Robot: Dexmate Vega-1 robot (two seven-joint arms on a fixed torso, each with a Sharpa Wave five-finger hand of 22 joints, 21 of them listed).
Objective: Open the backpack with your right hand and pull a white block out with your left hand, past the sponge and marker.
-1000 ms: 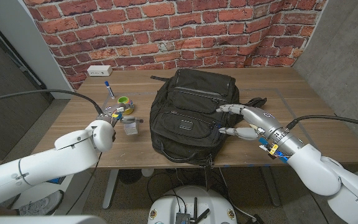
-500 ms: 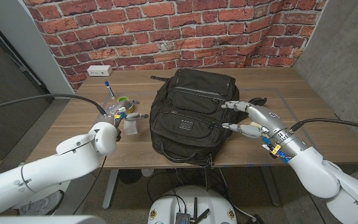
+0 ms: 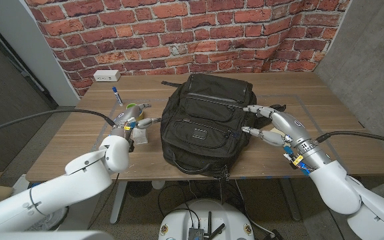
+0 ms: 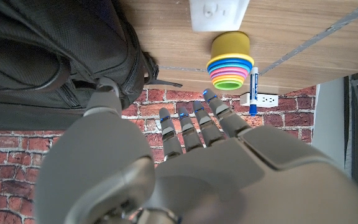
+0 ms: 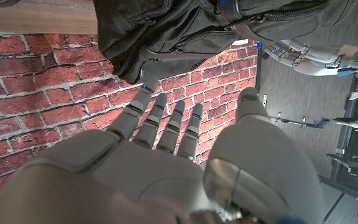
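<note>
**Black bag zipped, both hands empty — snag and knock risks ahead**

Black nylon backpack [image 3: 205, 123] lies on the wooden table [image 3: 339, 133], mid-table, zips looking closed as far as the head view shows. White block, sponge and marker of the task can't be seen; presumably inside the bag.

Right hand [image 3: 272, 127] sits at the bag's right flank, fingers spread and holding nothing, tips at or just off the fabric; contact can't be told. Left hand [image 3: 129, 127] is just beside the bag's left side, fingers released, empty.

Risks, as I judge them:
- Right hand pulls w/o a firm hold on a zip tab, so fingers slip off nylon, or the whole bag drags toward the table's right edge instead of opening. Nothing pins the bag.
- Wrong compartment: several zip lines on the front, easy to open a pocket w/o the block.
- Left hand is crowded by clutter: stack of coloured cups [image 4: 230, 60], a clear cup [image 3: 139, 135], blue marker [image 3: 117, 95] near. A sweep toward the bag could knock these.
- Reaching in blind, left hand may grab sponge or marker instead of block.
</note>
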